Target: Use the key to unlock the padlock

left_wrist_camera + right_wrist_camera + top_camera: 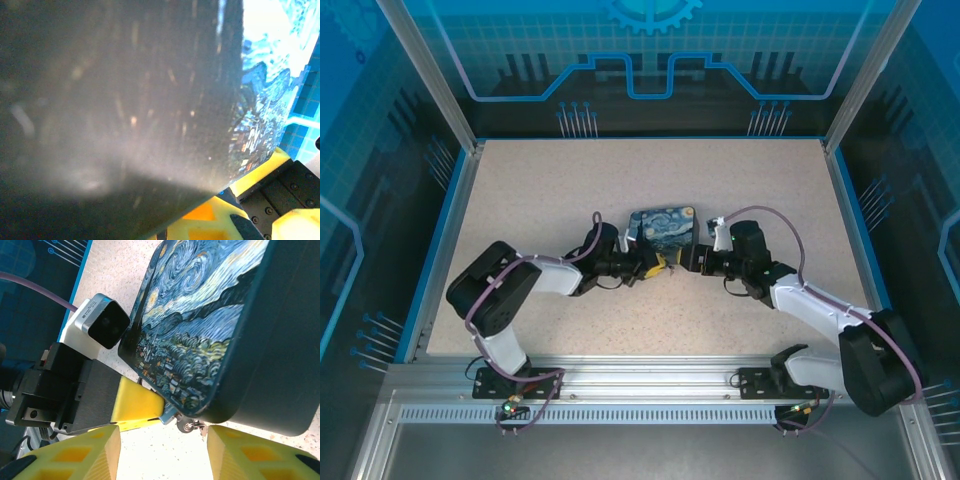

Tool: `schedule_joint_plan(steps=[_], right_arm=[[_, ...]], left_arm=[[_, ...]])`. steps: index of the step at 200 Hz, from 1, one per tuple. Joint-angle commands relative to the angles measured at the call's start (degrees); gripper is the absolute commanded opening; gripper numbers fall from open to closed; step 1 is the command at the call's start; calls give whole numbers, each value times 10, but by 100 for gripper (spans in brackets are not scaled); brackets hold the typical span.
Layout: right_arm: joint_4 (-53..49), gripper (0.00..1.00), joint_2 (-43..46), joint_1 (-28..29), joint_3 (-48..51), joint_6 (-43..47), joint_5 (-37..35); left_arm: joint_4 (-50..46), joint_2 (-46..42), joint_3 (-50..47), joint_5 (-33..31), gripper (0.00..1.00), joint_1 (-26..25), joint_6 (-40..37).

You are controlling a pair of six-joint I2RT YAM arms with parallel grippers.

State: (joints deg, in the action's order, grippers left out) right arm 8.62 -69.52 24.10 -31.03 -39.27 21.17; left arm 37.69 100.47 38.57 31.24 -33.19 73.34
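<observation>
The blue swirl-painted tin (200, 315) lies in the table's middle. In the right wrist view the left gripper (162, 410) has its yellow fingers shut on the small bluish padlock (169, 414) at the tin's near corner. The grey key (186, 425) with its small ring sticks out beside the padlock's end, under the tin's edge. My right gripper (162, 455) stands open, one yellow finger on each side just short of the key. From above, the left gripper (661, 262) and right gripper (683, 257) nearly meet in front of the tin (662, 227).
The left wrist view is blurred by the tin's dark side (125, 100) pressed close to the lens. A speckled table (570, 190) lies open around the tin, bounded by a blue rim and a metal rail (640, 385) at the near edge.
</observation>
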Motion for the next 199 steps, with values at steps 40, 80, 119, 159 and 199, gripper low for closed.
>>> schedule_joint_plan(steps=[40, 80, 119, 159, 199], right_arm=[[-2, 59, -1, -24, 12, -26, -47], [26, 59, -45, -50, 10, -29, -33], [60, 59, -96, -60, 3, -39, -26], [83, 60, -143, -75, -16, -48, -17], [90, 60, -171, -88, -36, -55, -13]], left_arm=[[1, 60, 41, -19, 0, -6, 5], [-17, 77, 62, -25, 3, -8, -7], [-53, 69, 75, -36, 24, -9, -35], [-80, 53, 82, -44, 51, -10, -54], [-124, 11, 80, -54, 70, -9, -87]])
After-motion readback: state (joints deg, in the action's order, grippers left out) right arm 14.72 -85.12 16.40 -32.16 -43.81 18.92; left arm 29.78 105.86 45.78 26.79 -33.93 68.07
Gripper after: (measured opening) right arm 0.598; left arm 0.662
